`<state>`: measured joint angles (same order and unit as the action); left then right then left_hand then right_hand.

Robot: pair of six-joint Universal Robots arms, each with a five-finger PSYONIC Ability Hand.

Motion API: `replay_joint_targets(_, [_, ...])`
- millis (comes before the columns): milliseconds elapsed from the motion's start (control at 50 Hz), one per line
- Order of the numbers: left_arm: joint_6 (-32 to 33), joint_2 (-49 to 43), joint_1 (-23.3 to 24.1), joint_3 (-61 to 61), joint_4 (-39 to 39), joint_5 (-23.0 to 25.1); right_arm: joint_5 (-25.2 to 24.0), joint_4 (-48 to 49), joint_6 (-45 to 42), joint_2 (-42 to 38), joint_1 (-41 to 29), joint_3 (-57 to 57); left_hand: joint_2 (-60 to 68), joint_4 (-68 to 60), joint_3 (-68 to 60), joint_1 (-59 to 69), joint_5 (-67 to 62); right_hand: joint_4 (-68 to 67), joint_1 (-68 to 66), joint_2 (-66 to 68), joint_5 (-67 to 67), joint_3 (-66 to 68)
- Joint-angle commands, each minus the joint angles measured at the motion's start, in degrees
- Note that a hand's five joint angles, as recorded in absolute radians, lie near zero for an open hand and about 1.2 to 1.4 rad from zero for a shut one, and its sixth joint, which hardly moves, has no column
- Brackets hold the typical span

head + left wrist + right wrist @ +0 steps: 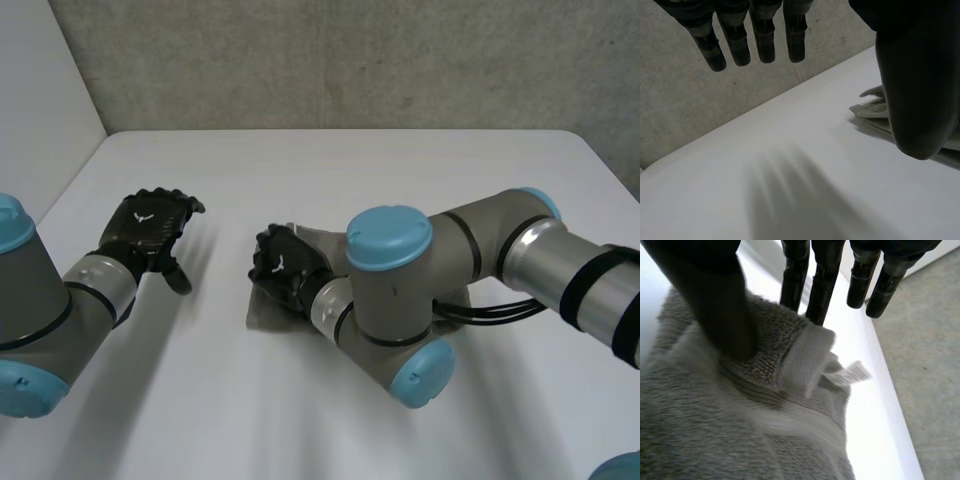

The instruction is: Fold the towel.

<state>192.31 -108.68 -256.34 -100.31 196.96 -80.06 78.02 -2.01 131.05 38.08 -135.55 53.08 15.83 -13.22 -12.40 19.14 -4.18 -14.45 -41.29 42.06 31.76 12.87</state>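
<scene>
the robot's black right hand (pixel 283 268) rested on a crumpled grey terry-cloth towel (pixel 268 315) near the middle of the white worktop (pixel 300 170), with its grey, blue-capped right arm (pixel 480 250) reaching across from the side and covering much of the cloth. seen from the right wrist, the right hand (pixel 715 300) had its thumb dug into the towel (pixel 740 440) and its fingers (pixel 821 295) set against the far side of a raised, turned-up hem at a corner, so that the fold stood pinched between thumb and fingers. a small white printed label (pixel 850 374) stuck out from that corner, near the worktop's edge.

the black left hand (pixel 148 232) hung well apart from the towel, over bare worktop on the robot's left. from its own wrist, the left hand (pixel 915 90) showed straight fingers (pixel 765 45) spread away from the thumb, holding nothing and clear of the surface (pixel 805 120). past the thumb lay a folded edge of the towel (pixel 872 107). a rough grey wall (pixel 350 60) stood behind the worktop.
</scene>
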Motion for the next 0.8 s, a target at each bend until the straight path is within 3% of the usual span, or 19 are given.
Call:
replay_joint_targets(20, [0.0,0.0,0.6,0.2,0.0,0.0,1.5,-0.6,8.3,8.0,1.3,3.0,-3.4,3.2,2.4,-6.7,1.8,4.4,31.3,-32.1,-31.8,-2.9])
replay_joint_targets(100, [-0.2,0.3,0.8,0.5,0.0,0.0,0.5,-0.5,14.3,14.2,3.2,7.7,-3.3,3.2,2.4,-6.6,1.6,4.4,31.3,-32.1,-31.8,-2.9])
replay_joint_targets(200, [-1.1,1.3,5.0,2.1,0.0,0.1,-2.1,-0.2,22.9,24.8,10.5,18.3,-3.3,3.2,2.4,-6.6,1.6,4.4,31.3,-32.1,-31.8,-2.9])
replay_joint_targets(280, [-1.5,1.4,7.0,2.8,0.0,0.1,-4.4,0.0,24.6,29.1,15.2,24.9,-3.3,3.2,2.4,-6.6,1.6,4.4,31.3,-32.1,-31.8,-2.9])
replay_joint_targets(380, [-1.6,0.5,12.2,3.8,0.0,0.2,-8.1,2.7,25.2,34.5,26.2,37.5,-3.1,3.2,2.4,-6.4,1.4,4.4,31.3,-32.1,-31.8,-2.9])
replay_joint_targets(600, [-1.0,-5.1,17.6,5.0,0.2,0.1,-11.5,10.1,25.1,34.7,34.1,49.8,-2.8,3.2,2.4,-6.1,1.1,4.4,30.0,-30.8,-30.5,-2.9])
replay_joint_targets(800, [-0.6,-7.3,17.5,1.5,0.1,-1.5,-12.1,14.8,24.3,28.5,35.3,52.6,-2.9,3.2,2.4,-6.2,1.3,4.4,7.2,-8.0,-7.7,-2.9])
